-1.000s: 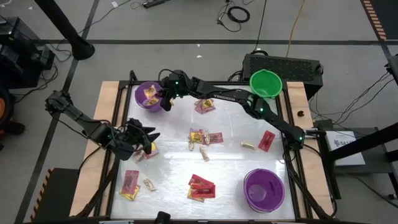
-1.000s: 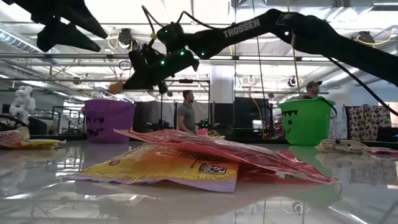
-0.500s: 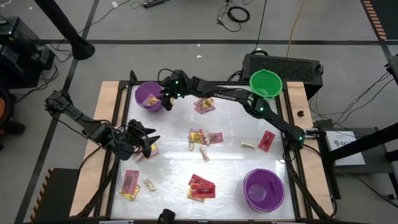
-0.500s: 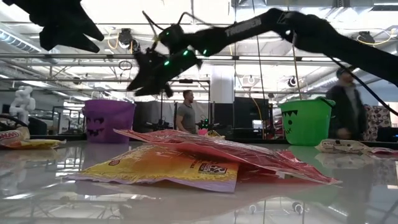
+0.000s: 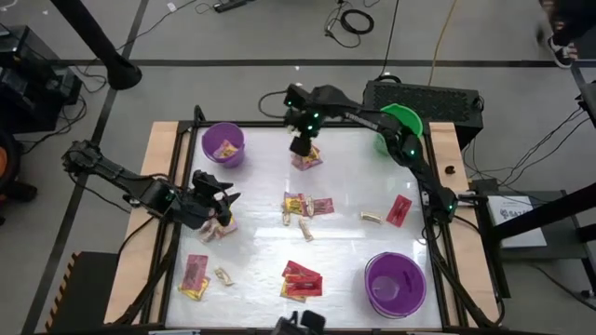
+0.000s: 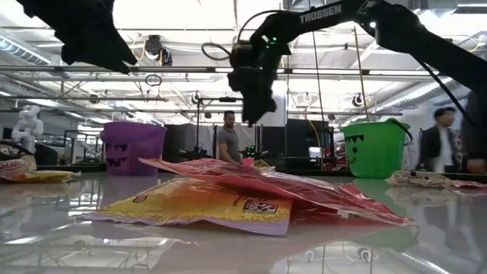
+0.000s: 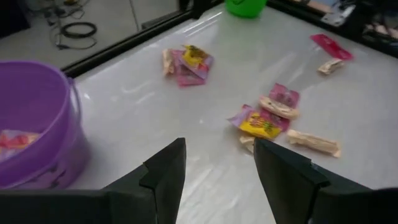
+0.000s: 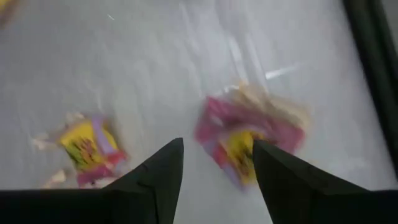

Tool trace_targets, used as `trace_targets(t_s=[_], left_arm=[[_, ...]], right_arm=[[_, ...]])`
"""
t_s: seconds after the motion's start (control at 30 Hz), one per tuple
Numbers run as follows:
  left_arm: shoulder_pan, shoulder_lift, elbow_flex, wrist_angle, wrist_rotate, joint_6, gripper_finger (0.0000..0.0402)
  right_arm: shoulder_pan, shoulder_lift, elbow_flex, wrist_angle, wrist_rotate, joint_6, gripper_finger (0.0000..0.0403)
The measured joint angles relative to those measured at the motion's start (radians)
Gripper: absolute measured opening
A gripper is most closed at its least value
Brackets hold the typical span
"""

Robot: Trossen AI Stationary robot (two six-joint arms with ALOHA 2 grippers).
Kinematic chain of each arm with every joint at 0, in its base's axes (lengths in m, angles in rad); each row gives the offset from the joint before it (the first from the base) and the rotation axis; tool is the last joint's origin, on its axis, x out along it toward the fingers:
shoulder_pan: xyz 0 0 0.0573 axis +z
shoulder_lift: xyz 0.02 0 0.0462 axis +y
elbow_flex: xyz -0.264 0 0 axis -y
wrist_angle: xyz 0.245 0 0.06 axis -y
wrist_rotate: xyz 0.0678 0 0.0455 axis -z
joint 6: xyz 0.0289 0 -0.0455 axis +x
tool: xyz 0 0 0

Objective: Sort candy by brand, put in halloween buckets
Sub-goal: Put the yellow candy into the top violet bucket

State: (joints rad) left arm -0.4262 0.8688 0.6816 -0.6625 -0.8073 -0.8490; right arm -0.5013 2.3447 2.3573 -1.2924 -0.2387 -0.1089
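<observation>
Candy lies scattered on the white table: a pink and yellow pile [image 5: 307, 158] at the far middle, another pile [image 5: 303, 207] at the centre, and red packets [image 5: 300, 279] near the front. A purple bucket [image 5: 223, 144] holding candy stands far left, a green bucket [image 5: 400, 121] far right, and a second purple bucket [image 5: 396, 282] near right. My right gripper [image 5: 300, 144] hovers open above the far pile [image 8: 249, 137]. My left gripper [image 5: 214, 200] hangs open over the table's left side, near the far-left purple bucket [image 7: 31, 124].
A red packet [image 5: 399, 210] and a tan piece [image 5: 372, 217] lie right of centre. More candy [image 5: 196, 276] sits at the near left, and some [image 5: 222, 226] just below my left gripper. A black frame [image 5: 186, 167] rims the table. People stand in the room beyond.
My right gripper has opened above the far-left purple bucket, and the small piece at its fingertips is gone. It has then swung toward the table's right edge and now stands above the far-middle candy pile, pointing down.
</observation>
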Motion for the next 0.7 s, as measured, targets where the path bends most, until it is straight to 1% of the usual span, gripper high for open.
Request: trace_targets(t_s=[0.1, 0.2, 0.3, 0.5, 0.6, 0.7], left_arm=[[0.046, 0.000, 0.000, 0.000, 0.047, 0.002, 0.0196], [0.080, 0.000, 0.000, 0.000, 0.114, 0.025, 0.0196], [0.101, 0.000, 0.000, 0.000, 0.150, 0.044, 0.0196], [0.123, 0.000, 0.000, 0.003, 0.160, 0.044, 0.0196], [0.133, 0.000, 0.000, 0.003, 0.161, 0.043, 0.0196], [0.148, 0.000, 0.000, 0.003, 0.172, 0.044, 0.0196]], right_arm=[[-0.012, 0.005, -0.002, -0.041, -0.003, 0.007, 0.0185], [-0.019, 0.005, -0.002, -0.040, -0.006, 0.007, 0.0181], [-0.032, 0.005, -0.003, -0.036, -0.003, 0.002, 0.0174], [-0.028, 0.011, -0.120, 0.007, -0.004, -0.005, 0.0166], [-0.024, 0.011, -0.189, 0.085, -0.004, -0.004, 0.0167], [-0.021, 0.011, -0.234, 0.111, 0.009, 0.021, 0.0166]])
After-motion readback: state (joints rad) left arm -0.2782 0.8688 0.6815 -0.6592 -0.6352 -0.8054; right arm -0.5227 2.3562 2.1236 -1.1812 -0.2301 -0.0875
